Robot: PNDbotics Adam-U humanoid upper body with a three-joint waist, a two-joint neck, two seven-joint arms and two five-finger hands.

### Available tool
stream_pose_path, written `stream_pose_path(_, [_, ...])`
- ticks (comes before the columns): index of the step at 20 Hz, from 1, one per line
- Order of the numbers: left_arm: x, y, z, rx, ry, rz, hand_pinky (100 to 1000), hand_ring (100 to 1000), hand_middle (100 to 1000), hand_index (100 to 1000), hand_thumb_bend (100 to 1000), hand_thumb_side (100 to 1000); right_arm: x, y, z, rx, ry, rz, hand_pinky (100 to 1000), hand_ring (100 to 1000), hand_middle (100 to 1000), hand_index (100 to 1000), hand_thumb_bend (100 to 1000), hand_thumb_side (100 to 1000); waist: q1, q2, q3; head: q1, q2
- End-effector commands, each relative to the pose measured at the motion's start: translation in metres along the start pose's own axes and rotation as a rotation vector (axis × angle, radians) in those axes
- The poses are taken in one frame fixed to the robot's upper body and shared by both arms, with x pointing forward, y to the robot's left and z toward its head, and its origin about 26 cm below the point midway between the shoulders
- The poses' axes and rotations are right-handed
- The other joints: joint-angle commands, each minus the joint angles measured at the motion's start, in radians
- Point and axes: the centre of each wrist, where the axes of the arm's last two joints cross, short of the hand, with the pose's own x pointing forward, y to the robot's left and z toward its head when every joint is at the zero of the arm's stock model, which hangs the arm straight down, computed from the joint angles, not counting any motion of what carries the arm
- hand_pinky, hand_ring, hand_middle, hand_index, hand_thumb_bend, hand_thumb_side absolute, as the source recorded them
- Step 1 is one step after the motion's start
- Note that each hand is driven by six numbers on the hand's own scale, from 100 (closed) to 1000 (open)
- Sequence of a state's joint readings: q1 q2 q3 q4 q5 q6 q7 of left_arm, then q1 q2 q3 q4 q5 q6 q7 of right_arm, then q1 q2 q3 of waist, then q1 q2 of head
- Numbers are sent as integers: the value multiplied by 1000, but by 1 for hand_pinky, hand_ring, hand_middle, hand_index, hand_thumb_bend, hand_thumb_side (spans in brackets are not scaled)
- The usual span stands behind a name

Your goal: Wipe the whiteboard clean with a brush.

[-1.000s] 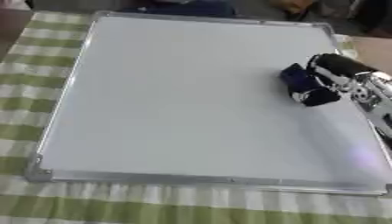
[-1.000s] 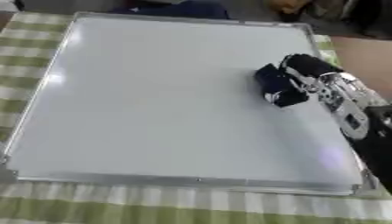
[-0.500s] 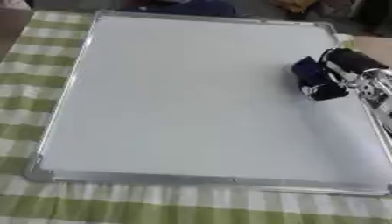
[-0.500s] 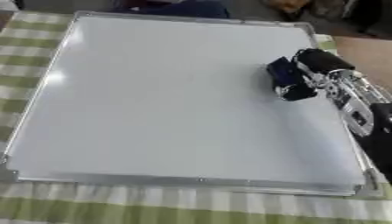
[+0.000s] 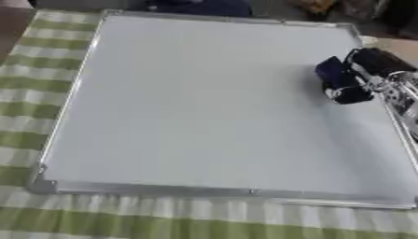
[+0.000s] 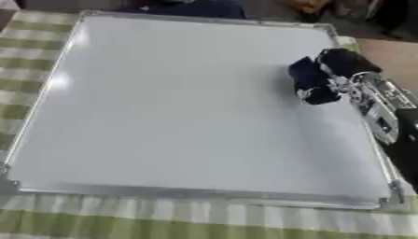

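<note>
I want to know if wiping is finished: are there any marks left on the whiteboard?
No, the whiteboard shows only plain white surface, with the right hand holding the brush near its right edge.

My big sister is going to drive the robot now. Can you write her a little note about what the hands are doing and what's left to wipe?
Right hand: over the right side of the whiteboard, fingers curled round the dark brush, which sits on the board near its right edge, toward the far end.
Left hand: not in either view.
Whiteboard: lies flat on the green checked cloth.
Done: the board looks white all over; no marks can be made out.
Left: if any faint smudges show up close, pass the brush over them; otherwise the wiping looks about finished.
</note>
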State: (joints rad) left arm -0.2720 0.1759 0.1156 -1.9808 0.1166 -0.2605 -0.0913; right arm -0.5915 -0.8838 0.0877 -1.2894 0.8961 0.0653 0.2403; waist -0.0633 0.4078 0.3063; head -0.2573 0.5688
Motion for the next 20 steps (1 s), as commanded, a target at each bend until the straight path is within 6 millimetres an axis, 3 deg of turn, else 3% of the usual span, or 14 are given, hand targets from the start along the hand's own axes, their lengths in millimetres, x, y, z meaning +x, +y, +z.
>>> stream_pose_path(1, [7,2,-6,-16,-31,-16,502,490,490,425,100,1000,-7,-6,2,12,-4,34,240,205,272,340,100,466,4,-15,-3,2,-10])
stream_pose_path(20, [7,2,-7,-13,-28,-6,503,491,491,427,100,1000,42,-15,17,133,-280,5,225,194,258,330,100,461,2,-31,-8,-2,-8])
